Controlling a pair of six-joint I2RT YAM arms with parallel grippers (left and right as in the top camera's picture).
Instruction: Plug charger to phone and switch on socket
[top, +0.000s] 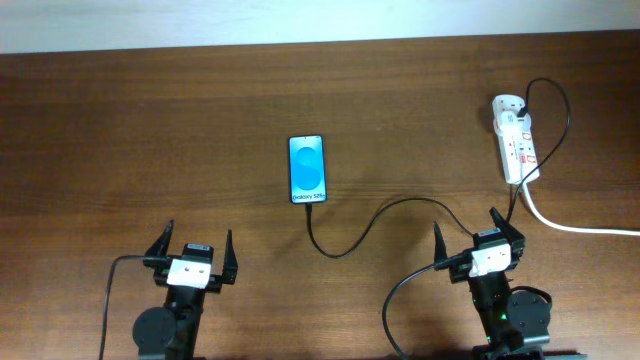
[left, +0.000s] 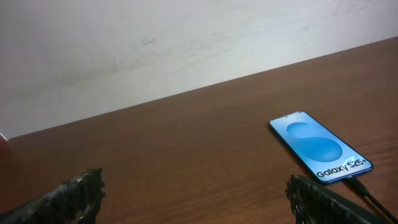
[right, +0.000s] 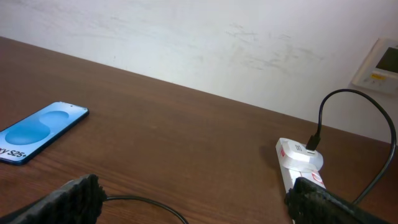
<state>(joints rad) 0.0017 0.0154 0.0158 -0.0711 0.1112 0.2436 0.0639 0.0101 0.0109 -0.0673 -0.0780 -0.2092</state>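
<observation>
The phone (top: 308, 169) lies flat mid-table with a bright blue screen; it also shows in the left wrist view (left: 319, 147) and the right wrist view (right: 38, 132). The charger cable (top: 372, 226) runs from the phone's bottom edge, curves right and up to a plug in the socket (top: 515, 139), a white power strip at the far right, also in the right wrist view (right: 297, 167). The cable's tip sits at the phone's bottom edge (left: 357, 186). My left gripper (top: 192, 257) is open and empty near the front edge. My right gripper (top: 480, 238) is open and empty, just in front of the socket.
A thick white cord (top: 580, 226) leaves the socket toward the right edge. A white wall stands behind the table's far edge (left: 186, 50). A wall panel (right: 378, 65) shows at the upper right of the right wrist view.
</observation>
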